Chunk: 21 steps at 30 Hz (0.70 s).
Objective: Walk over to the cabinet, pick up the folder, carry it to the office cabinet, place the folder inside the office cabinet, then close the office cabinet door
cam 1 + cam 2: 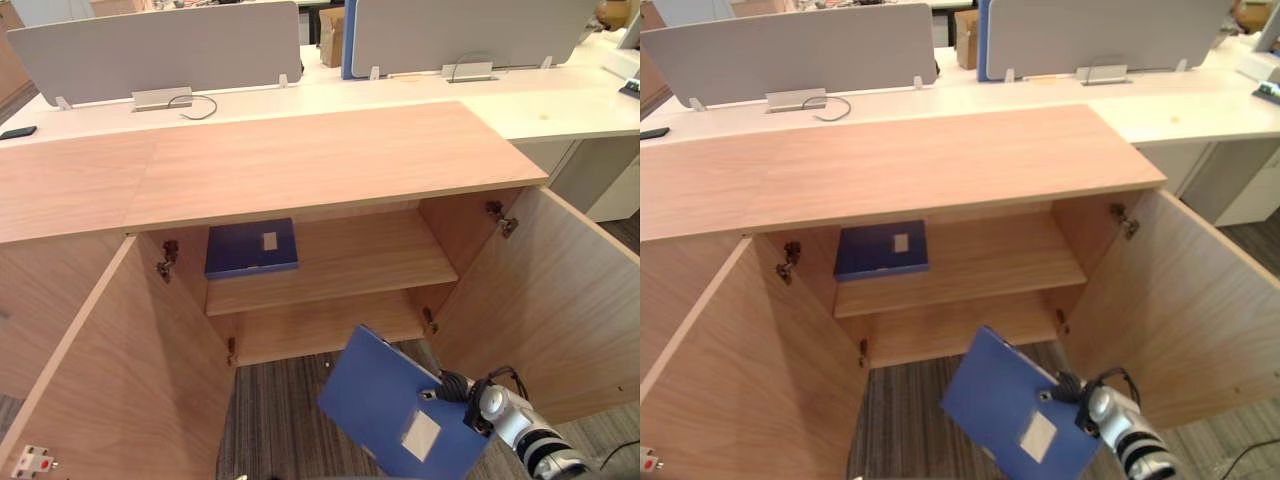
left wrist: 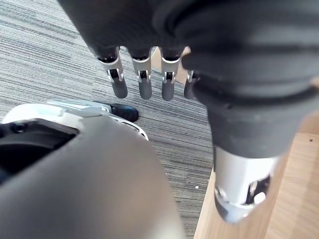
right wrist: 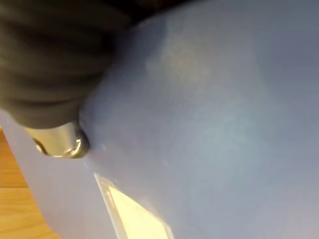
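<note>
Folder [image 1: 400, 415] aloft before open office cabinet [image 1: 330, 165], low, not yet inside; we see right hand [image 3: 59, 143], thumb pinching its cover. Left hand [image 2: 144, 79] idle, fingers straight over carpet [image 2: 45, 59]. Other blue folder [image 1: 250, 248] lies on shelf [image 1: 370, 255]. We judge left: placing, closing doors [image 1: 540, 290]

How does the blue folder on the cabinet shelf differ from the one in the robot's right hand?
The shelf folder lies flat inside the cabinet; the held folder hangs tilted before it. The shelf folder rests untouched; the held folder is gripped by the right hand. Both are blue with a pale label.
</note>
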Tool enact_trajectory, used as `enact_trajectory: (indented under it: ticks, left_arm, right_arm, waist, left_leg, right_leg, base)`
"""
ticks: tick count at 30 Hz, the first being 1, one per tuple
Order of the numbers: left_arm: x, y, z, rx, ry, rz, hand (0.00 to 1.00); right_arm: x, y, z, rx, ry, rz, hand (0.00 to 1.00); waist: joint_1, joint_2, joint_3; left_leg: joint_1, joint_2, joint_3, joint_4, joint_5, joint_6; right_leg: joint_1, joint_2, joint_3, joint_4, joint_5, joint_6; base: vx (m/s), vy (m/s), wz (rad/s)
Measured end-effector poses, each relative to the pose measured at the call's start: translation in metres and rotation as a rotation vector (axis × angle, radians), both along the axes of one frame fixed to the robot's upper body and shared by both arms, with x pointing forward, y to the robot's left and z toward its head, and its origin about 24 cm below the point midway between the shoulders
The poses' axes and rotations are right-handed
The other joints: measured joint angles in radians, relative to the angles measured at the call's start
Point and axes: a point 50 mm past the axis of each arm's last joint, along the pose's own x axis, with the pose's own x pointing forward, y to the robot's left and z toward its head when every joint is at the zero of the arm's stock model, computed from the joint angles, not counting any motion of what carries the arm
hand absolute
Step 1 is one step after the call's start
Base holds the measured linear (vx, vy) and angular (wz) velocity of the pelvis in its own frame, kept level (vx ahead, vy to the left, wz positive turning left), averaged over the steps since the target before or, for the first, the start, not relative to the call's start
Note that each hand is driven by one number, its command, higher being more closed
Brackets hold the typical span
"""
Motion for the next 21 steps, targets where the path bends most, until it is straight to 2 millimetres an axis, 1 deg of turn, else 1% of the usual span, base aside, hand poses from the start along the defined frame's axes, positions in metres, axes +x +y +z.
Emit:
enact_trajectory:
  ticks: [1, 2, 3, 4, 5, 6, 7, 8, 10, 11, 12, 13, 14, 15, 16, 17, 18, 19, 20, 21]
  left_arm:
    - [0.004, -0.001, 0.000, 0.000, -0.008, 0.000, 0.00]
    - [0.013, -0.002, 0.002, 0.002, -0.034, -0.012, 0.00]
    - [0.017, -0.003, 0.002, 0.002, -0.045, -0.015, 0.00]
    - [0.022, -0.005, 0.003, 0.002, -0.056, -0.015, 0.00]
    - [0.023, -0.007, 0.003, -0.004, -0.060, -0.014, 0.00]
    - [0.025, -0.009, 0.003, -0.009, -0.064, -0.009, 0.00]
    - [0.025, -0.009, 0.002, -0.010, -0.063, -0.007, 0.00]
    - [0.025, -0.010, 0.002, -0.012, -0.061, 0.003, 0.00]
    - [0.022, -0.009, 0.001, -0.015, -0.053, 0.030, 0.00]
    - [0.023, -0.008, 0.001, -0.011, -0.054, 0.048, 0.00]
    - [0.029, -0.005, 0.003, 0.002, -0.068, 0.065, 0.00]
    - [0.030, -0.003, 0.003, 0.011, -0.075, 0.080, 0.00]
    - [0.032, 0.000, 0.004, 0.023, -0.082, 0.122, 0.00]
    - [0.033, 0.003, 0.005, 0.034, -0.085, 0.154, 0.00]
    - [0.033, 0.003, 0.005, 0.039, -0.085, 0.164, 0.00]
    - [0.032, 0.003, 0.004, 0.045, -0.081, 0.176, 0.00]
    - [0.031, 0.004, 0.005, 0.052, -0.082, 0.187, 0.00]
    - [0.030, 0.005, 0.005, 0.054, -0.083, 0.193, 0.00]
    - [0.030, 0.004, 0.004, 0.053, -0.082, 0.203, 0.00]
    - [0.028, 0.004, 0.004, 0.056, -0.078, 0.203, 0.00]
  right_arm:
    - [-0.005, -0.002, -0.003, -0.003, 0.012, -0.036, 1.00]
    - [-0.017, -0.007, -0.010, 0.004, 0.027, -0.129, 1.00]
    - [-0.024, -0.009, -0.014, 0.011, 0.032, -0.178, 1.00]
    - [-0.037, -0.013, -0.019, 0.030, 0.039, -0.287, 1.00]
    - [-0.047, -0.017, -0.023, 0.046, 0.041, -0.373, 1.00]
    - [-0.060, -0.022, -0.026, 0.078, 0.030, -0.502, 1.00]
    - [-0.066, -0.023, -0.027, 0.097, 0.018, -0.567, 1.00]
    - [-0.077, -0.026, -0.030, 0.134, 0.004, -0.681, 1.00]
    - [-0.090, -0.026, -0.034, 0.156, -0.008, -0.780, 1.00]
    - [-0.097, -0.024, -0.037, 0.181, -0.017, -0.848, 1.00]
    - [-0.101, -0.019, -0.040, 0.210, -0.026, -0.907, 1.00]
    - [-0.103, -0.017, -0.041, 0.229, -0.033, -0.945, 1.00]
    - [-0.109, -0.012, -0.045, 0.261, -0.042, -1.029, 1.00]
    - [-0.116, -0.008, -0.048, 0.275, -0.045, -1.094, 1.00]
    - [-0.120, -0.007, -0.049, 0.275, -0.046, -1.112, 1.00]
    - [-0.126, -0.009, -0.050, 0.274, -0.050, -1.151, 1.00]
    - [-0.131, -0.010, -0.051, 0.267, -0.050, -1.184, 1.00]
    - [-0.133, -0.011, -0.051, 0.260, -0.050, -1.193, 1.00]
    - [-0.133, -0.012, -0.050, 0.256, -0.056, -1.199, 1.00]
    - [-0.133, -0.013, -0.050, 0.259, -0.062, -1.207, 1.00]
  waist:
    - [-0.002, 0.002, 0.003]
    - [-0.006, 0.003, 0.011]
    - [-0.007, 0.003, 0.013]
    - [-0.007, 0.003, 0.013]
    - [-0.007, 0.003, 0.013]
    - [-0.007, 0.002, 0.014]
    - [-0.007, 0.002, 0.015]
    - [-0.008, 0.001, 0.019]
    - [-0.011, -0.001, 0.025]
    - [-0.014, -0.010, 0.037]
    - [-0.013, -0.020, 0.066]
    - [-0.011, -0.019, 0.077]
    - [-0.005, -0.017, 0.092]
    - [-0.002, -0.012, 0.104]
    - [-0.001, -0.010, 0.107]
    - [0.002, -0.001, 0.111]
    - [0.006, -0.005, 0.118]
    - [0.006, -0.007, 0.118]
    - [0.008, -0.009, 0.121]
    - [0.016, -0.010, 0.128]
  left_leg:
    - [0.001, 0.000, -0.006, 0.000, 0.000, 0.000]
    - [0.001, -0.001, -0.024, 0.000, 0.003, -0.001]
    - [0.001, -0.001, -0.032, 0.000, 0.004, -0.002]
    - [0.001, 0.000, -0.042, 0.000, 0.005, -0.002]
    - [0.002, 0.000, -0.045, -0.001, 0.005, -0.003]
    - [0.002, 0.002, -0.045, -0.001, 0.004, -0.003]
    - [0.002, 0.003, -0.045, -0.001, 0.004, -0.003]
    - [0.003, 0.004, -0.044, -0.001, 0.003, -0.005]
    - [0.005, 0.012, -0.038, 0.004, -0.001, -0.010]
    - [-0.015, 0.023, -0.033, 0.064, -0.032, -0.018]
    - [-0.061, 0.046, -0.030, 0.202, -0.098, -0.027]
    - [-0.093, 0.063, -0.028, 0.284, -0.131, -0.031]
    - [-0.155, 0.099, -0.023, 0.450, -0.170, -0.036]
    - [-0.198, 0.131, -0.014, 0.572, -0.174, -0.036]
    - [-0.215, 0.143, -0.012, 0.620, -0.173, -0.035]
    - [-0.236, 0.169, -0.011, 0.693, -0.164, -0.034]
    - [-0.269, 0.180, -0.019, 0.757, -0.145, -0.026]
    - [-0.282, 0.176, -0.025, 0.771, -0.161, -0.024]
    - [-0.300, 0.163, -0.028, 0.764, -0.190, -0.027]
    - [-0.311, 0.134, -0.029, 0.727, -0.202, -0.030]
  right_leg:
    - [0.004, 0.000, -0.006, -0.001, -0.001, 0.001]
    - [0.016, -0.001, -0.024, -0.003, -0.005, 0.002]
    - [0.021, -0.001, -0.032, -0.003, -0.007, 0.002]
    - [0.025, 0.000, -0.043, -0.001, -0.012, 0.000]
    - [0.026, 0.000, -0.045, 0.003, -0.016, 0.001]
    - [0.026, 0.001, -0.045, 0.003, -0.018, 0.001]
    - [0.027, 0.002, -0.045, 0.003, -0.019, 0.001]
    - [0.028, 0.003, -0.045, 0.004, -0.020, 0.001]
    - [0.030, 0.007, -0.043, 0.004, -0.023, -0.001]
    - [0.032, 0.008, -0.038, 0.011, -0.028, -0.008]
    - [0.038, 0.011, -0.029, 0.030, -0.045, -0.018]
    - [0.038, 0.019, -0.025, 0.037, -0.058, -0.029]
    - [0.045, 0.039, -0.014, 0.048, -0.066, -0.040]
    - [0.063, 0.053, -0.009, 0.048, -0.070, -0.046]
    - [0.069, 0.059, -0.005, 0.052, -0.070, -0.047]
    - [0.079, 0.074, 0.006, 0.062, -0.077, -0.057]
    - [0.093, 0.078, 0.015, 0.064, -0.087, -0.071]
    - [0.096, 0.077, 0.018, 0.065, -0.090, -0.076]
    - [0.094, 0.069, 0.027, 0.065, -0.088, -0.082]
    - [0.093, 0.059, 0.038, 0.065, -0.083, -0.078]
  base:
    - [-0.01, -0.012, 0.29]
    - [-0.01, -0.015, 0.31]
    - [-0.01, -0.016, 0.38]
    - [0.00, -0.010, 0.24]
    - [0.01, -0.007, 0.16]
    - [0.01, -0.005, 0.04]
    - [0.00, 0.000, 0.00]
    - [0.00, 0.000, 0.00]
    - [0.00, -0.006, -0.04]
    - [-0.01, -0.037, -0.13]
    - [-0.01, -0.035, -0.16]
    - [-0.06, -0.056, -0.22]
    - [-0.04, -0.071, -0.22]
    - [-0.05, -0.088, -0.21]
    - [0.00, -0.096, -0.20]
    - [0.02, -0.093, -0.23]
    - [0.05, -0.095, -0.20]
    - [0.07, -0.084, -0.19]
    - [0.09, -0.052, -0.22]
    - [0.09, -0.024, -0.29]
